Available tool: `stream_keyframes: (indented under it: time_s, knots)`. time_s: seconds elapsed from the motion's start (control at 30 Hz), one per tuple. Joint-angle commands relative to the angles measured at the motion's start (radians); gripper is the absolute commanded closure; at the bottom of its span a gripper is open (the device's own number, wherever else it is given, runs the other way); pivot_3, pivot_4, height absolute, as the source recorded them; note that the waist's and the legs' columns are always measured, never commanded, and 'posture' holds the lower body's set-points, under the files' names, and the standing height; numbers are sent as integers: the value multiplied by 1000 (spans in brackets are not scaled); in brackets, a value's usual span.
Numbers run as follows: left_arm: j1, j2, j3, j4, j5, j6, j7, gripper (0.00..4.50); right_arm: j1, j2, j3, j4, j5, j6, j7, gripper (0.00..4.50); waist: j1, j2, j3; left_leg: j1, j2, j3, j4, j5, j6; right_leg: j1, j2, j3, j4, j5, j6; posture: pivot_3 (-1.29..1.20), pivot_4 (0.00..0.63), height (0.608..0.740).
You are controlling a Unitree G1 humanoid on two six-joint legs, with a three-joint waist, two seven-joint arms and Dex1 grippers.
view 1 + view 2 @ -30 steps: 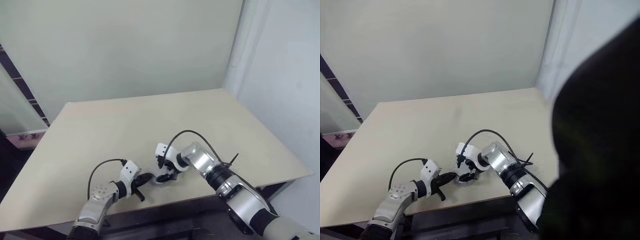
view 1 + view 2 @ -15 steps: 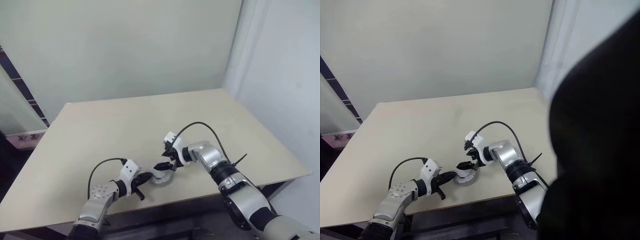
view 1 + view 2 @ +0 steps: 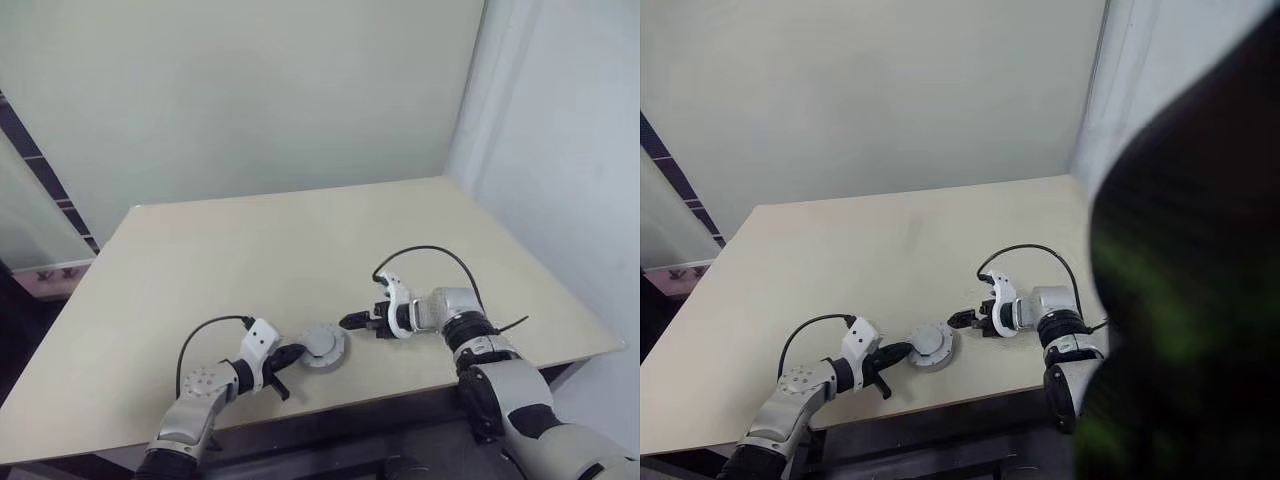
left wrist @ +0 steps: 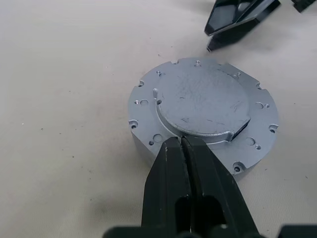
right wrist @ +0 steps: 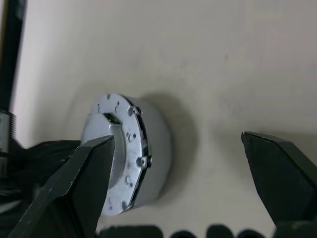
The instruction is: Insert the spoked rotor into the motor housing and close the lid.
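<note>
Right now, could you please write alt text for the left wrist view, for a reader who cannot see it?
A round grey lid sits closed on the motor housing on a beige table. The left gripper, fingers shut, has its tips at the lid's near edge. The right gripper's black fingers hover just beyond the housing, clear of it.

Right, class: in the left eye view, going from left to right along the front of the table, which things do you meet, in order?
Left hand → motor housing with the lid on top → right hand, all above the table.
</note>
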State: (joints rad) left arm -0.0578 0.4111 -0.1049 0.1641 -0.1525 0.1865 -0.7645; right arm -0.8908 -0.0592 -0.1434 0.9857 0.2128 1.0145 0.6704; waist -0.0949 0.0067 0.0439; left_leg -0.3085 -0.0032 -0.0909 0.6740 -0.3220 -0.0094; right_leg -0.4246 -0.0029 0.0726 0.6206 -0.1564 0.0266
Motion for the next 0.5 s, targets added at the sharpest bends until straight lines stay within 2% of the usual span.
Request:
stream_keyframes:
  time_s: [0.03, 0.5]
  knots:
    - [-25, -15, -29, 6, 6, 0, -13, 4500, -6, 10, -77, 3, 83, 65, -21, 59, 0, 0, 0, 0, 0, 0, 0, 0, 0, 0, 0, 0, 0, 0, 0, 0, 0, 740]
    - [-18, -4, -19, -3, 3, -3, -20, 4500, 55, 110, -136, -29, 162, 83, -113, 59, -3, 0, 0, 0, 0, 0, 0, 0, 0, 0, 1, 0, -1, 0, 1, 0, 0, 740]
